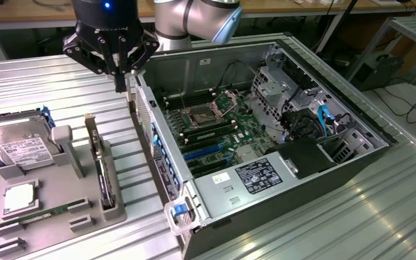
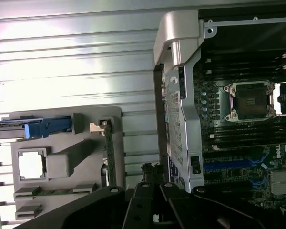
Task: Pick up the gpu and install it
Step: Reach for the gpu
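The gpu (image 1: pixel 101 162) stands on its long edge in a slot of the grey holder (image 1: pixel 56 216), its pale bracket end pointing up at the far end. In the wrist view the gpu (image 2: pixel 108 155) shows as a thin green edge with its bracket tab on top. My gripper (image 1: pixel 121 85) hangs shut and empty above the table, beyond the card's far end and close to the rear corner of the open computer case (image 1: pixel 193 189). The gripper (image 2: pixel 152 171) shows as dark fingers pressed together. Blue expansion slots (image 1: pixel 208 154) lie on the motherboard (image 1: pixel 215 124).
The holder also carries a hard drive (image 1: pixel 20 146), a processor chip (image 1: pixel 20 197) and a green RAM stick (image 1: pixel 41 214). The case's raised rear wall (image 1: pixel 154 135) stands between the holder and the motherboard. Ribbed metal table (image 1: pixel 41 81) surrounds both.
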Controlling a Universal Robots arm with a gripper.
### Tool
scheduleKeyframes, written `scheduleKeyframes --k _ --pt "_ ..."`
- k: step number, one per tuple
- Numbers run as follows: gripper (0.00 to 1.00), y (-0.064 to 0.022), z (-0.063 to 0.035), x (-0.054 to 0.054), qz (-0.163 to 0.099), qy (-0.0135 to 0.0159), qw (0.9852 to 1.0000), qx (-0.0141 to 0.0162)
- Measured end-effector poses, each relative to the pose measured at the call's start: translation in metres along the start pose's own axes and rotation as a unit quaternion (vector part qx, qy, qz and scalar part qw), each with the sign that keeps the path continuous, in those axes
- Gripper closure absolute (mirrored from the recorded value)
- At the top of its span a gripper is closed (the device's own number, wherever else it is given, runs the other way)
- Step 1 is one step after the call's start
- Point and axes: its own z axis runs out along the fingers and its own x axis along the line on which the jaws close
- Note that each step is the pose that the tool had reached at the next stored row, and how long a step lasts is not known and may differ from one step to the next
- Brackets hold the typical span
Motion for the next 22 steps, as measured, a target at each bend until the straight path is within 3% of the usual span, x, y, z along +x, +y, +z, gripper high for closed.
scheduleKeyframes --k 8,22 --pt "0.89 -0.0039 -0.0004 0.012 0.0 0.0 1.0 0.0" --pt "0.89 -0.0265 -0.0011 0.037 0.0 0.0 1.0 0.0"
